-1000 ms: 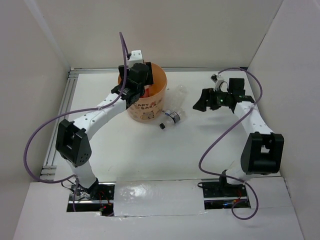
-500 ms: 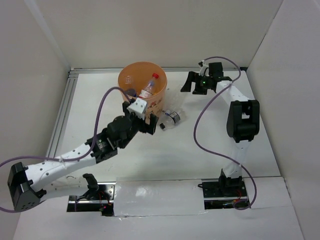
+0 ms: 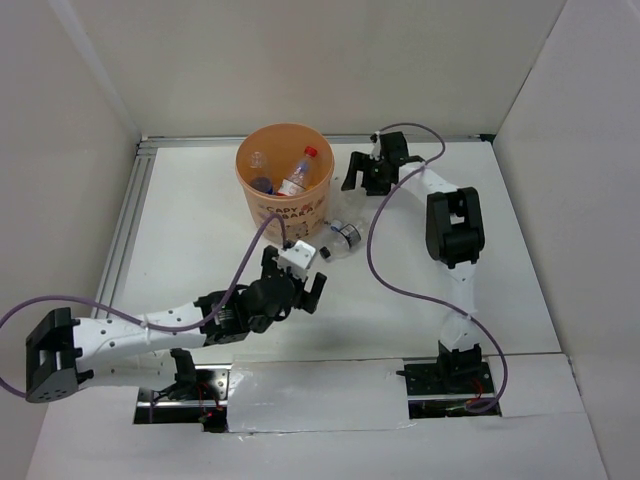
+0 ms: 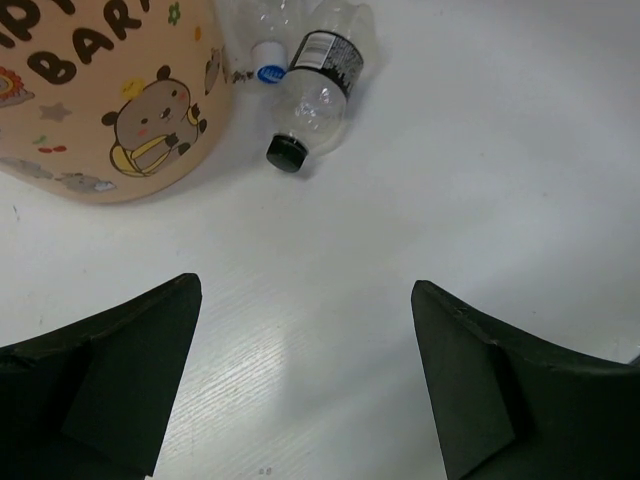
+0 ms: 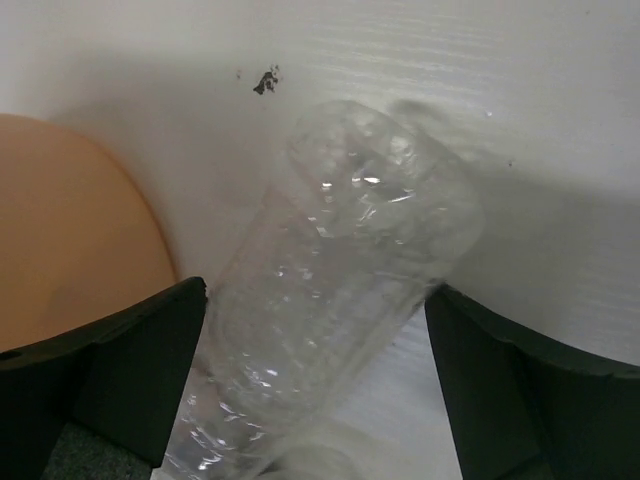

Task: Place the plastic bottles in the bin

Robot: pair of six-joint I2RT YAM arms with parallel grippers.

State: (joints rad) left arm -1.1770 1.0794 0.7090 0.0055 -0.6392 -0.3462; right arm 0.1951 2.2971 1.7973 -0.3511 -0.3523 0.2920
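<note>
The orange bin (image 3: 285, 205) stands at the far middle and holds a red-capped bottle (image 3: 296, 177) and a clear bottle (image 3: 258, 160). A clear bottle with a dark label and black cap (image 3: 344, 237) lies on the table right of the bin; it also shows in the left wrist view (image 4: 318, 92). My left gripper (image 3: 300, 283) is open and empty, well above bare table in front of it (image 4: 305, 290). My right gripper (image 3: 358, 180) is open beside the bin, its jaws on either side of a crushed clear bottle (image 5: 340, 290) without gripping it.
White walls close the table on the left, back and right. A metal rail (image 3: 122, 235) runs along the left edge. The bin wall (image 5: 70, 240) lies close to the left of my right gripper. A white-blue cap (image 4: 268, 73) lies against the bin.
My left arm has pulled back from over the bin to well above the table just in front of the bin. My right gripper has swung left, toward the bin, over the clear bottle.
</note>
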